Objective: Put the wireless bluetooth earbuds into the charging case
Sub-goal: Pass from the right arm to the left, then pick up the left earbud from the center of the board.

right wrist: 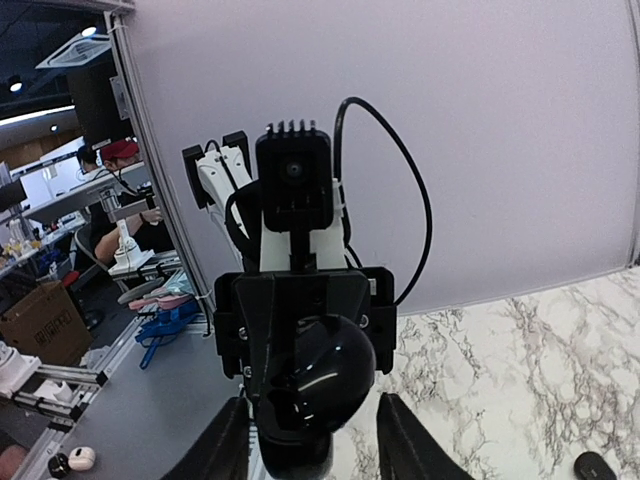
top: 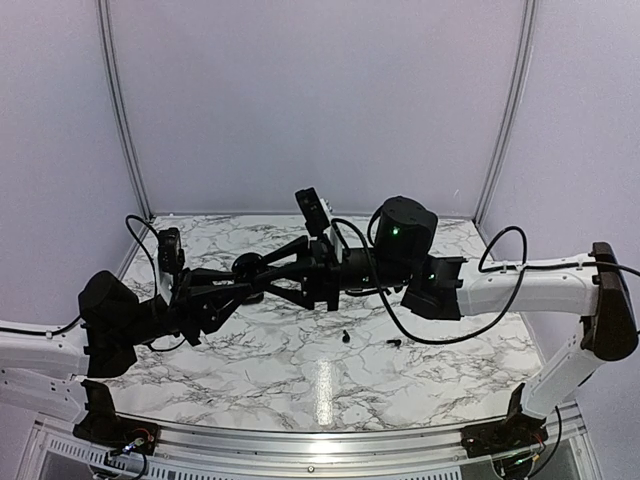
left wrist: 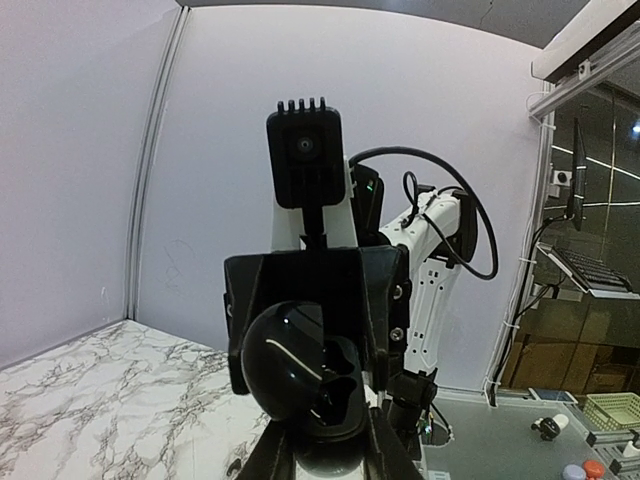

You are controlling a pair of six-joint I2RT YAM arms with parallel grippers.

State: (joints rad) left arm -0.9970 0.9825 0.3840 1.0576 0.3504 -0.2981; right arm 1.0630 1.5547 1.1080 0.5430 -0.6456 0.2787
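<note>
Two tiny glossy black wireless bluetooth earbuds lay on the white marble-patterned desk (top: 280,370) in the overhead view. The first earbud (top: 345,336) sat toward 5 o'clock from the spot where the arms met, and the second earbud (top: 393,343) lay near it at its 3 o'clock, the two apart and not touching. There was one glossy black rounded charging case (left wrist: 295,360), held up above the desk between the two arms, well apart from both earbuds. The left hand (left wrist: 330,455) was closed tight on the lower part of that case, its two fingers pressing in from 7 and 5 o'clock in its own camera. The right hand (right wrist: 312,450) faced it head-on with its fingers spread to either side of the case; marble showed between the case and the finger at 4 o'clock, so this hand gripped nothing, though I could not tell whether the other finger brushed the shell. One small dark oval object (right wrist: 595,465) lay on the desk at the 5 o'clock corner of the right wrist view, too cropped to identify. A green indicator light (top: 396,231) glowed on the right arm.
</note>
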